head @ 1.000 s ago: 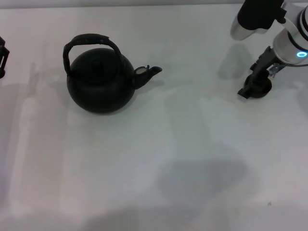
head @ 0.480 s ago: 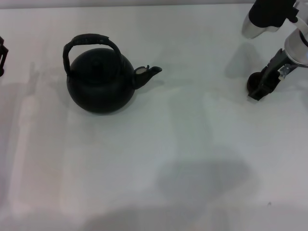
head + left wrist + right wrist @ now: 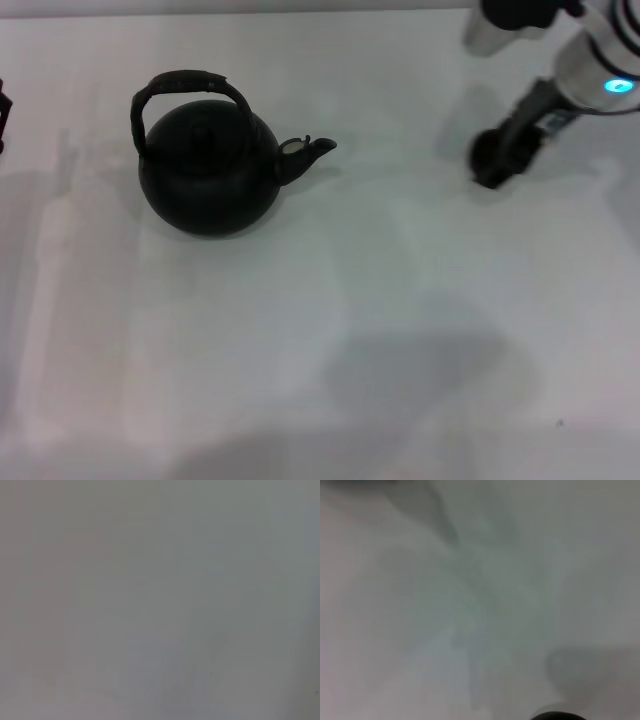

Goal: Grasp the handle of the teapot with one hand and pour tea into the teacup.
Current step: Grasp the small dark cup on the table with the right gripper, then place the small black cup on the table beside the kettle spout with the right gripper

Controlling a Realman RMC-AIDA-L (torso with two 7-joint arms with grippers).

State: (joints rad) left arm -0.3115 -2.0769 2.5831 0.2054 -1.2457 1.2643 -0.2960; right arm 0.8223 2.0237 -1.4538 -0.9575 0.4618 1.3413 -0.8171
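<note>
— Head view: where does the teapot (image 3: 208,168) stand?
— Toward the bench's far left, upright, handle (image 3: 186,88) arched over the lid, spout toward the right edge.
— And the right gripper (image 3: 497,160)?
— Near the far right corner, clamped around the teacup (image 3: 487,152). The left gripper (image 3: 3,110) barely shows at the left edge; its state can't be told.

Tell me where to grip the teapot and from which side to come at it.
Grip the handle at its wider crown, coming down from above. It arches upright over the teapot, clear of the lid knob, leaving a gap beneath for a finger. The spout points toward the robot's right, so closing across the crown should suit tipping that way.
</note>
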